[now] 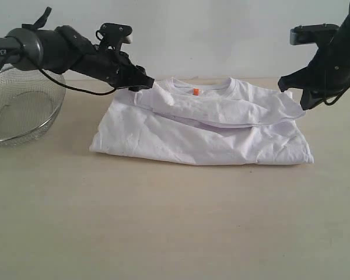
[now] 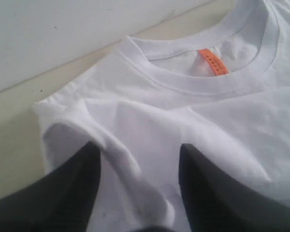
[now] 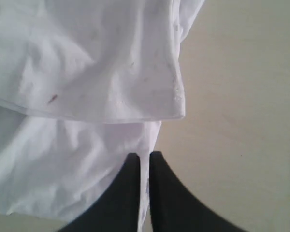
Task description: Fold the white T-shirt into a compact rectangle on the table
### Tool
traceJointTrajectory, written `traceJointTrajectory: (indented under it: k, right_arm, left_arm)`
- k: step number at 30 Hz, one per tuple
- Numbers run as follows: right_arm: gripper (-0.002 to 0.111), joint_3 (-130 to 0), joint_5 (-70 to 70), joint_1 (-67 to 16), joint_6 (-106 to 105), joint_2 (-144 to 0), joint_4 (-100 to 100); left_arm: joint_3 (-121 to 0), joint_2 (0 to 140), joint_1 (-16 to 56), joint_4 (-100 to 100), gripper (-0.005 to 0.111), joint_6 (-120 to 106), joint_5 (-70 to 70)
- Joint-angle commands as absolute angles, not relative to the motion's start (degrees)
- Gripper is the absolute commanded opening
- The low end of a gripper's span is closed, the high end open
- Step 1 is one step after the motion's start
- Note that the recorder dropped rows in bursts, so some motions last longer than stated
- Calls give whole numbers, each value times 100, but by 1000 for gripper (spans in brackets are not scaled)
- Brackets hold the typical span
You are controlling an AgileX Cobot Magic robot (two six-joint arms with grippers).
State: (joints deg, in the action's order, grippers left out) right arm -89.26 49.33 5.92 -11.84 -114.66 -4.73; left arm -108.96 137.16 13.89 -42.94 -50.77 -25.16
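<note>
The white T-shirt (image 1: pixel 210 140) lies partly folded on the table (image 1: pixel 163 221), its collar and orange neck tag (image 1: pixel 195 91) at the far side. My left gripper (image 1: pixel 143 83) is at the shirt's left shoulder. In the left wrist view its jaws (image 2: pixel 140 147) stand apart, with a raised ridge of the shirt (image 2: pixel 208 121) between them, below the tag (image 2: pixel 212 61). My right gripper (image 1: pixel 306 99) hovers empty by the shirt's right edge. In the right wrist view the gripper (image 3: pixel 144 155) is shut above the white cloth (image 3: pixel 87 72).
A round wire-mesh basket (image 1: pixel 17 111) stands at the left edge, under the left arm. Bare tabletop (image 3: pixel 241 96) lies to the right of the shirt and in front of it. A pale wall runs behind the table.
</note>
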Motion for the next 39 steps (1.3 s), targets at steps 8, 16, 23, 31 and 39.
traceJointTrajectory:
  k: [8, 16, 23, 31, 39]
  right_arm:
    - [1, -8944, 5513, 632, -1457, -11374, -884]
    - [1, -8932, 5571, 613, -2599, -11384, -1951]
    - [1, -8923, 5571, 484, -2577, -11700, -1916]
    - [1, -8923, 4987, 98, -2315, -12059, -1667]
    - [0, -8923, 5164, 85, -1545, -12432, -548]
  left_arm:
    - [-10938, 12772, 1128, -2584, 5, -4069, -4908]
    - [-10891, 12773, 1128, -2657, 5, -3884, -5754]
    - [-10387, 12832, 1324, -2868, 5, -3874, -5525]
    - [-10223, 13282, 1468, -2868, 5, -3649, -5414]
    - [-10175, 13731, 1468, -2868, 5, -3555, -5593]
